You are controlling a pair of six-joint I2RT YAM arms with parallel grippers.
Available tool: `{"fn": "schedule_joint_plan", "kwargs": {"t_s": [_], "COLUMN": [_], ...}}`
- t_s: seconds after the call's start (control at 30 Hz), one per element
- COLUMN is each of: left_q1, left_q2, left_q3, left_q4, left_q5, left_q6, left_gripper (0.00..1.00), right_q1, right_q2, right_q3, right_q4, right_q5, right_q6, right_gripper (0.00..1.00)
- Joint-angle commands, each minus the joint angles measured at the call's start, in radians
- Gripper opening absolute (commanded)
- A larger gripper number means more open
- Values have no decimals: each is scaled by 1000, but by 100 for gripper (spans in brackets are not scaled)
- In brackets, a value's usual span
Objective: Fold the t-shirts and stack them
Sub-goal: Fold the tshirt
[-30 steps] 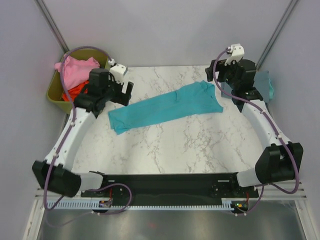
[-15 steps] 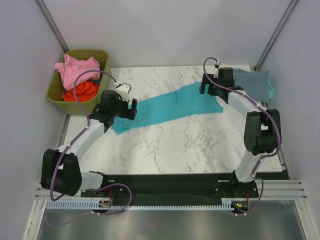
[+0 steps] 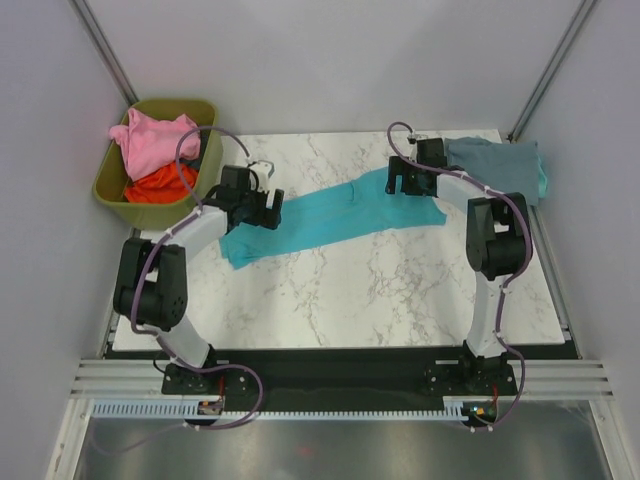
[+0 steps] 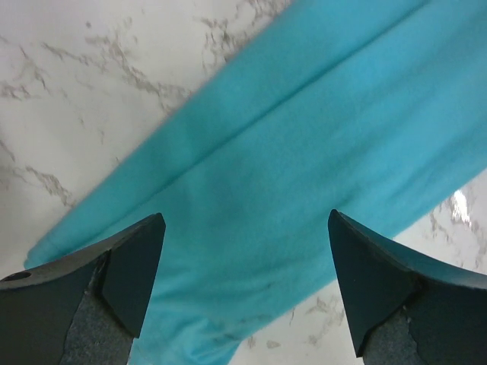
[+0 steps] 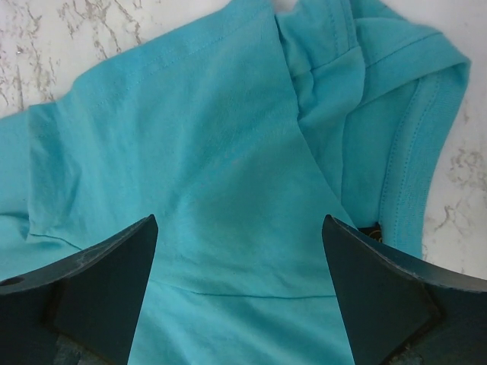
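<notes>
A bright teal t-shirt (image 3: 330, 218) lies folded lengthwise in a long band across the marble table. My left gripper (image 3: 272, 210) is open, low over its lower left end; teal cloth (image 4: 304, 152) fills the gap between the fingers. My right gripper (image 3: 400, 180) is open over the shirt's upper right end, where a sleeve and collar (image 5: 380, 114) show. A dusty grey-blue t-shirt (image 3: 500, 165) lies at the table's far right corner. A pink t-shirt (image 3: 155, 140) and an orange-red t-shirt (image 3: 160, 185) sit in the bin.
An olive-green plastic bin (image 3: 110, 190) stands on the table's far left corner. Grey walls and metal posts enclose the table (image 3: 350, 290). The black arm bases sit along the near edge.
Both arms have come down from raised poses to the two ends of the teal shirt. The shirt has not moved.
</notes>
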Motion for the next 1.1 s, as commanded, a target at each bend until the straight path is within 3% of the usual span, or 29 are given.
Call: {"fn": "schedule_joint_plan", "kwargs": {"t_s": [0.0, 0.2, 0.47, 0.83, 1.07], "left_q1": [9, 10, 10, 7, -43], "left_q2": [87, 135, 58, 196, 166], "left_q3": [145, 176, 69, 162, 127], "left_q4": [-113, -142, -185, -361, -366], "left_q5": [18, 20, 29, 78, 43], "left_q6": [-52, -75, -75, -106, -97], "left_gripper": [96, 95, 94, 93, 93], "right_q1": [-7, -18, -29, -29, -24], "right_q2": [40, 109, 139, 265, 345], "right_q3": [48, 69, 74, 250, 377], "right_q4": [-19, -38, -40, -29, 4], "right_q5": [-35, -40, -58, -98, -118], "right_q6": [41, 64, 89, 128, 159], "right_gripper": [98, 98, 98, 98, 97]}}
